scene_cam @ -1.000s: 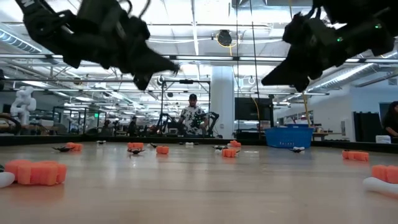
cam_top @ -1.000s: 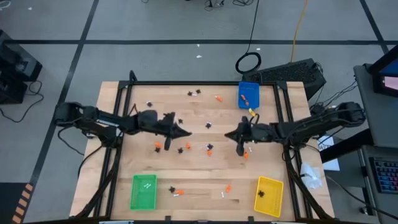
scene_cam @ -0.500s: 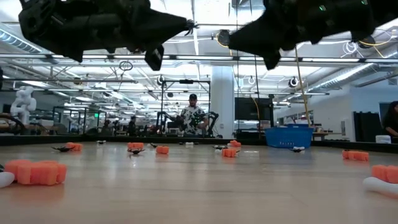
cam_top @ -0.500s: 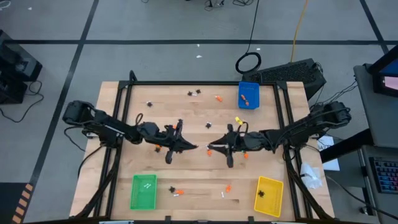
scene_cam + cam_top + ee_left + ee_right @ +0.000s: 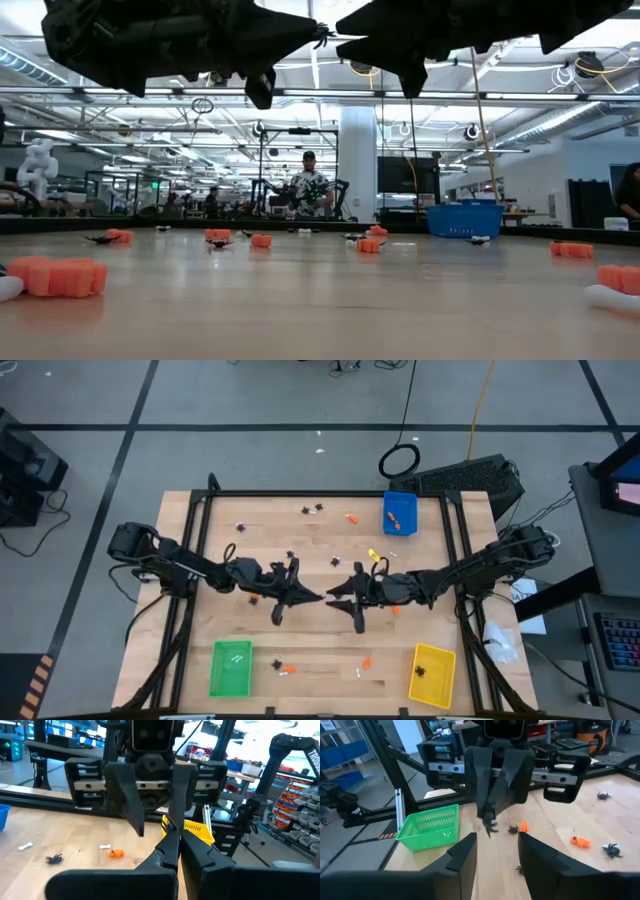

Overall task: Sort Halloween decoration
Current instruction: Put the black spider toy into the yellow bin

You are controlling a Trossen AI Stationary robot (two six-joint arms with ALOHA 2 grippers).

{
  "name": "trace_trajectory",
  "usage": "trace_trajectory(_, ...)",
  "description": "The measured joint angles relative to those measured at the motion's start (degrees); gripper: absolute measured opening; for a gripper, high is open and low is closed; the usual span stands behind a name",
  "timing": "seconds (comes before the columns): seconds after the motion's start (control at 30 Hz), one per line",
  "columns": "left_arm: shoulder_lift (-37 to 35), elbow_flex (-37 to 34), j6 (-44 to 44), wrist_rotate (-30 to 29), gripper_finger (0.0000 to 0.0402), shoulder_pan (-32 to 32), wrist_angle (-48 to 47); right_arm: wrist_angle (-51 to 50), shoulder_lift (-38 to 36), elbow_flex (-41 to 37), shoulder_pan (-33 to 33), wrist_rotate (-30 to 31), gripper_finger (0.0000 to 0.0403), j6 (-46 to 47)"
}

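**Both grippers raised nose to nose above mid-tabletop**

The left gripper (image 5: 318, 598) and the right gripper (image 5: 332, 600) face each other tip to tip above the middle of the wooden tabletop (image 5: 330, 640), both lifted clear of the surface in the low view.

Left gripper: fingers (image 5: 496, 790) pressed together, pinching a black spider (image 5: 489, 823) that hangs from their tips in the right wrist view.

Right gripper: fingers (image 5: 131, 795) spread apart, with nothing between them. The left gripper's tips point into that gap.

Halloween decoration: loose pieces lie scattered over the tabletop.
- An orange lump (image 5: 255, 595) lies near the left arm.
- A black spider-like shape (image 5: 318, 509) lies near the far edge.
- A white bone-like stick (image 5: 359, 674) lies near the front edge.

Trays:
- The blue tray (image 5: 399, 512) at the far right holds orange pieces.
- The green tray (image 5: 231, 668) at the near left holds white pieces.
- The yellow tray (image 5: 433, 675) at the near right holds a black piece.
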Motion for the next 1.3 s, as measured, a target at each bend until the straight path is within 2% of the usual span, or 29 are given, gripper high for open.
trace_trajectory(0.43, 0.0, 0.8, -0.4, -0.9, 0.0005, -0.2, 1.0, 2.7, 0.0, 0.0, 0.0, -1.6, 0.0081, -0.7)
trace_trajectory(0.63, 0.0, 3.2, -0.4, -1.1, 0.0005, -0.3, -1.8, 3.6, 0.0, 0.0, 0.0, -4.3, 0.0077, -0.7)
trace_trajectory(0.93, -0.1, 3.8, -0.4, -1.6, 0.0005, -0.3, -3.6, 3.8, 0.0, 0.0, 0.0, -4.5, 0.0073, -0.7)
trace_trajectory(1.2, -0.1, 3.8, -0.4, -1.6, 0.0005, -0.8, -4.1, 4.3, 0.0, 0.0, 0.0, -4.3, 0.0031, -0.3)
trace_trajectory(1.3, -0.1, 3.8, -0.4, -1.7, 0.0005, -1.2, -4.8, 4.4, 0.0, 0.0, 0.0, -4.1, 0.0026, -0.3)
